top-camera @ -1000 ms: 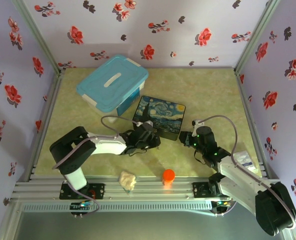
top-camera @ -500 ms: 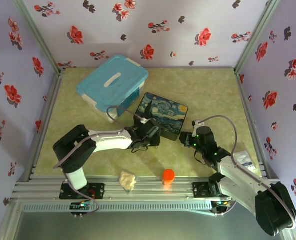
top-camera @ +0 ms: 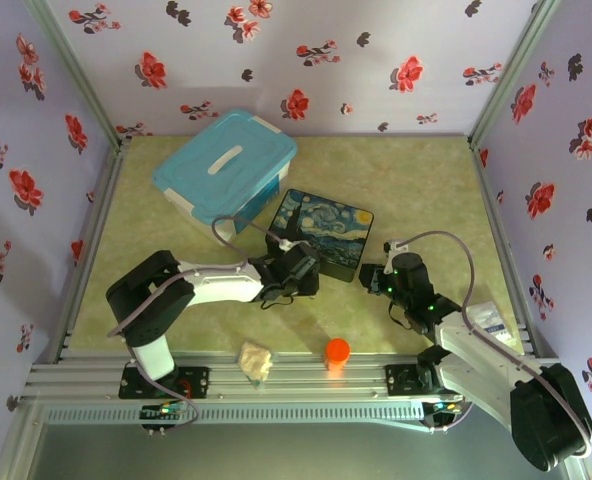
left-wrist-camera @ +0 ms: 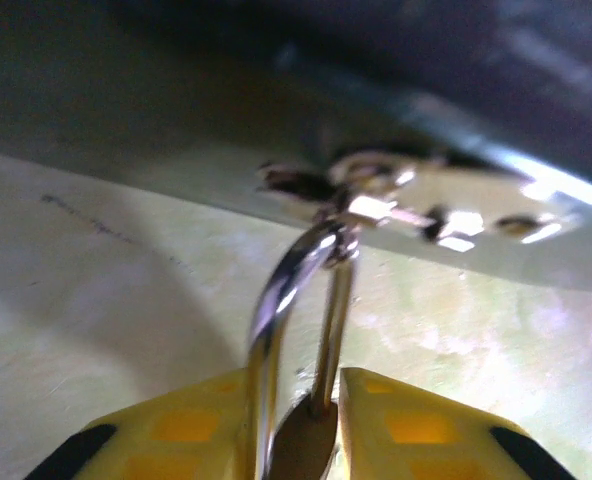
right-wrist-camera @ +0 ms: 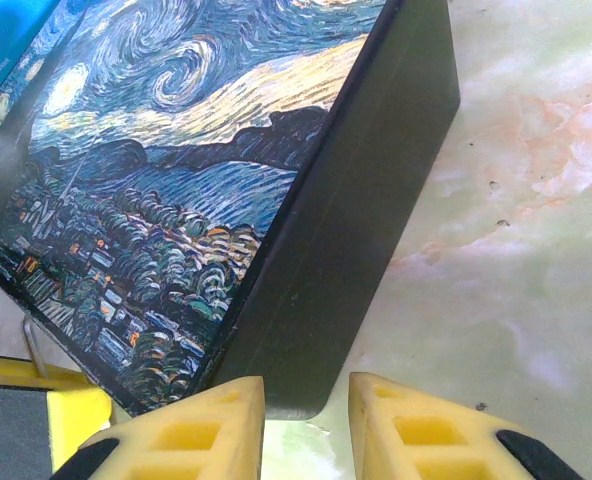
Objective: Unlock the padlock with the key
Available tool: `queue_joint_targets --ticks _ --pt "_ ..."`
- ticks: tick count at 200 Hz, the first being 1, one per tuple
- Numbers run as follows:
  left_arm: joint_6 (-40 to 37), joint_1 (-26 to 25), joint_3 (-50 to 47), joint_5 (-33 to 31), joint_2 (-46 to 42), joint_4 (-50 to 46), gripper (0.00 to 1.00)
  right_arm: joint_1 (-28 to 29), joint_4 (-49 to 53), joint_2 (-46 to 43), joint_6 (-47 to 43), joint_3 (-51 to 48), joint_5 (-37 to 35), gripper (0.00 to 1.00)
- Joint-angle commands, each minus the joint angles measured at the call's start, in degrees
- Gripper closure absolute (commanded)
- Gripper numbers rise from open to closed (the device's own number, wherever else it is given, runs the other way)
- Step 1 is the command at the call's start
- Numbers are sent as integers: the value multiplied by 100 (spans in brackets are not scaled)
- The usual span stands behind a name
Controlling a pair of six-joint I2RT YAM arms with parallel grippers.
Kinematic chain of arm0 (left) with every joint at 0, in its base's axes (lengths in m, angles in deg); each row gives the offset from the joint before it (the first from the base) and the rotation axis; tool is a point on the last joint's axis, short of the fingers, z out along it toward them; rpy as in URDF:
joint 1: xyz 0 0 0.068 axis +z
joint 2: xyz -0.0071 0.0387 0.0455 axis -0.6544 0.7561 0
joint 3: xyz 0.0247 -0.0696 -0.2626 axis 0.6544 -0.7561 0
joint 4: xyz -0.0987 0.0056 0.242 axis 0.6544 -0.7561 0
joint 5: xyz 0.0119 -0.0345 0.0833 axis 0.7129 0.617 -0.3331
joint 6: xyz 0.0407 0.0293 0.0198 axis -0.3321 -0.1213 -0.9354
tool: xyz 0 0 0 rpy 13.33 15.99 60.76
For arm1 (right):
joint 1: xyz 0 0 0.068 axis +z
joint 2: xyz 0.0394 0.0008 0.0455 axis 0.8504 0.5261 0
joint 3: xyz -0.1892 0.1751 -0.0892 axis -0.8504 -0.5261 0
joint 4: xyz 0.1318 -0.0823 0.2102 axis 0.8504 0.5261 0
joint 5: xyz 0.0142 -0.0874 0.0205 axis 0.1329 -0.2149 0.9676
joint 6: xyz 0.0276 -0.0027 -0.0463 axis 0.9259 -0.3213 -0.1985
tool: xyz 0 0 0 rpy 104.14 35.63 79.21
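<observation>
One padlock (left-wrist-camera: 303,446), apparently in left gripper (left-wrist-camera: 296,418)

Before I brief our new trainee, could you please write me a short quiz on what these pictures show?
1. True or false: the left gripper is shut on the padlock.
2. What colour is the small round cap in the top view?
3. The right gripper is: A, shut on the padlock; B, open, facing the painted box; C, shut on the round cap.
Key: 1 false; 2 orange; 3 B.
</observation>
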Motion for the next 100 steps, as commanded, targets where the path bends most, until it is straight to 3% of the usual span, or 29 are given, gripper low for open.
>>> queue_joint_targets --ticks 1,58,100 --pt "-155 -81 -92 -252 -35 -402 70 -16 -107 -24 -52 -7 -32 73" --pt "-225 -313 89 -639 -58 -965 71 -13 -82 -31 -37 -11 -41 74" --pt "-350 -681 559 -1564 12 -1868 73 -13 -56 -40 -38 -6 -32 75"
